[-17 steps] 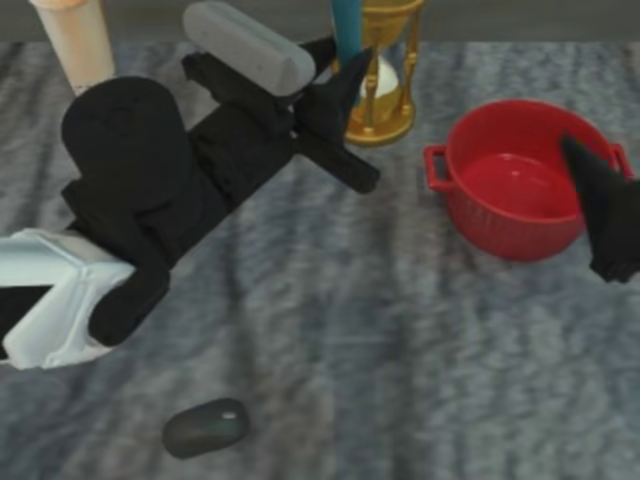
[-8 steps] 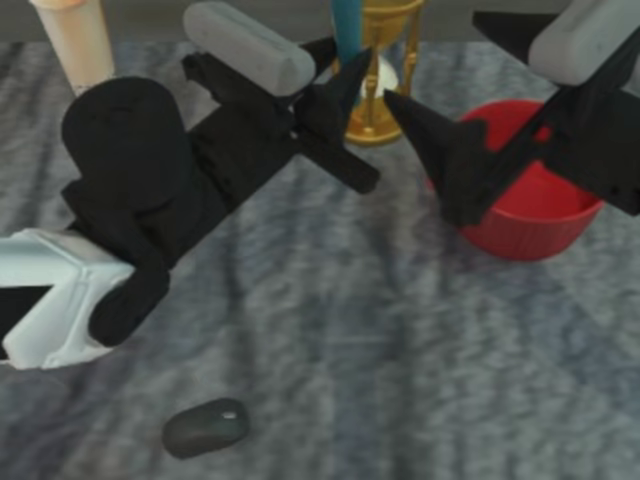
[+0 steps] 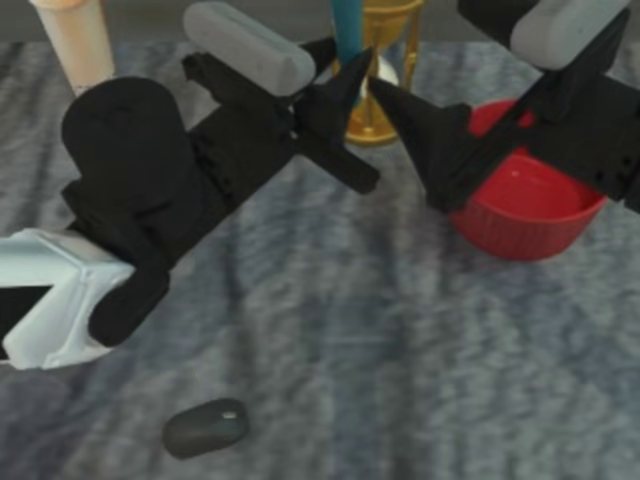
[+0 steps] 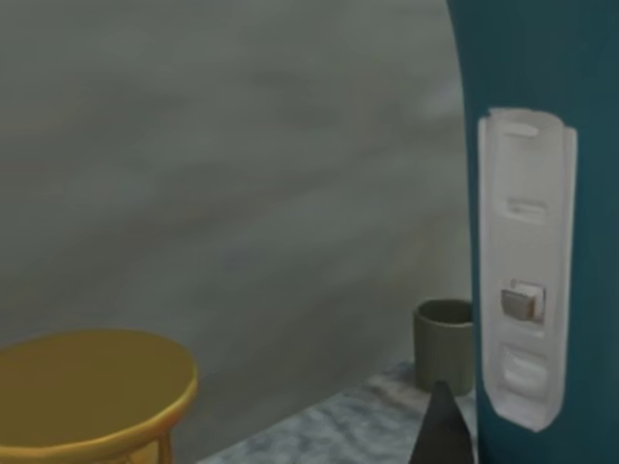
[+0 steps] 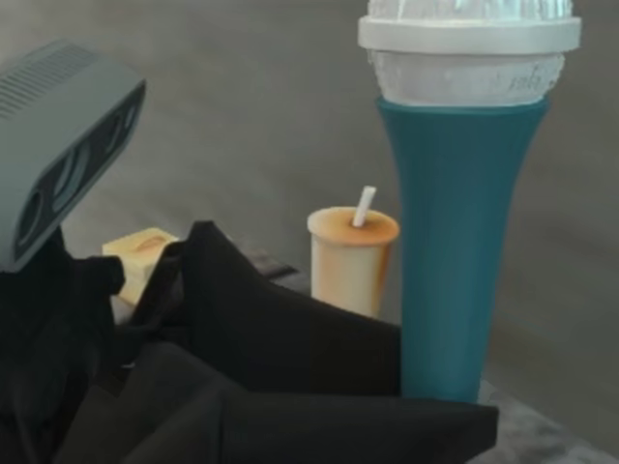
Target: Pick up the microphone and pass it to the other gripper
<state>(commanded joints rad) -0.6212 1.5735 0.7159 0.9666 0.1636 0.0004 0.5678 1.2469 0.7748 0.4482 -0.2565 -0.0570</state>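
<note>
The left gripper point(image 3: 340, 95) has its fingers clenched on the upright microphone point(image 5: 455, 213), presenting its handle; the right gripper point(image 3: 440, 130) nears, fingers spread to take it

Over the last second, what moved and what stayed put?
The right end effector swung in from the table's right edge, over the red pot, toward the microphone. The left end effector kept its grip on the microphone, unmoved. The mouse stayed put.

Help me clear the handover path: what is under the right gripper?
Under the right gripper sits a red pot, apparently empty where visible; the arm covers its far side.
</note>
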